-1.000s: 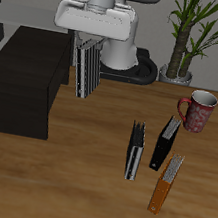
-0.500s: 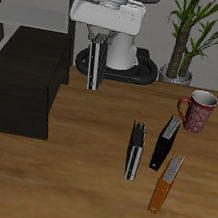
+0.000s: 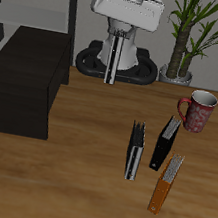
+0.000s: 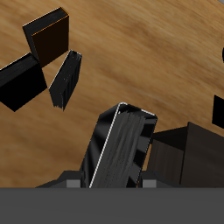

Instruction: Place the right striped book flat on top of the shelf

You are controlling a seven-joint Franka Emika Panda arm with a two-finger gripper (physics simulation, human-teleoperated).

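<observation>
Striped book held aloft in the tool.
The tool [image 3: 117,29] is clamped on the right striped book [image 3: 113,59], hanging edge-on above the table [image 3: 69,175], beside the shelf [image 3: 25,78]; other books [image 3: 134,151] stand nearer the front.

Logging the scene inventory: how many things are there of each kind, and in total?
Books: 4, one striped book held by the tool, three on the table
Mugs: 1
Shelves: 1
Potted plants: 1
Total: 7
</observation>
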